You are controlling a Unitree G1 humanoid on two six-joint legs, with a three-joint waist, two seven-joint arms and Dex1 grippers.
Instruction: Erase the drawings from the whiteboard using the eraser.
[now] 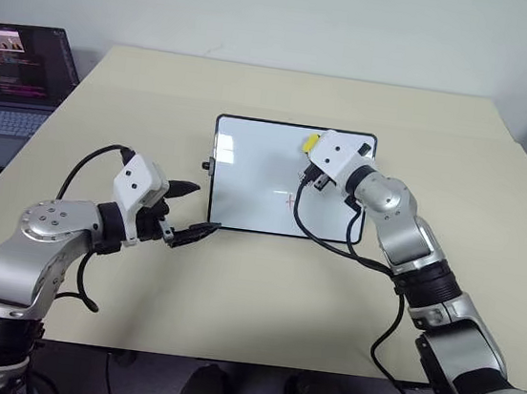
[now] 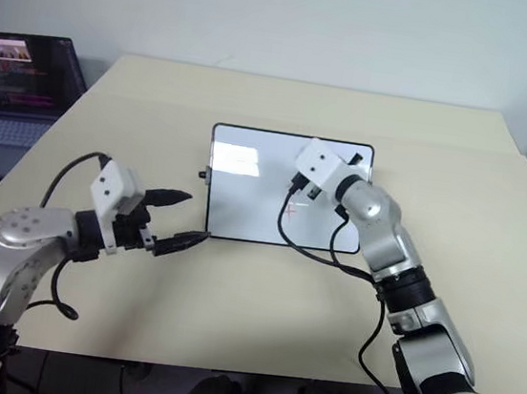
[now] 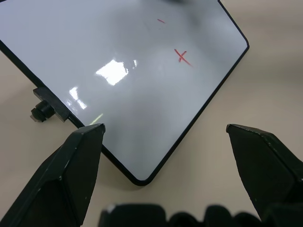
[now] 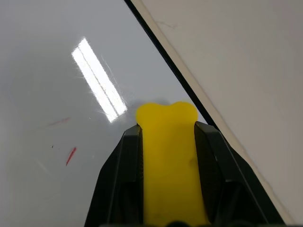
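Observation:
The whiteboard [image 1: 252,172] lies flat on the table's middle. The drawings left on it are a red plus [image 3: 182,56], a short dash [image 3: 161,21] and a small red stroke [image 4: 71,155]. My right gripper [image 4: 166,130] is shut on the yellow eraser [image 4: 168,161]. It holds the eraser [image 1: 309,143] over the board's far right part, close to the black frame. My left gripper [image 1: 202,211] stands open at the board's near left corner, its fingers [image 3: 75,165] spread on either side of that corner without touching it.
The beige table [image 1: 232,299] has free room around the board on all sides. An open laptop [image 1: 13,80] stands beyond the table's far left edge. A black cable [image 1: 321,238] from my right wrist hangs over the board's near right part.

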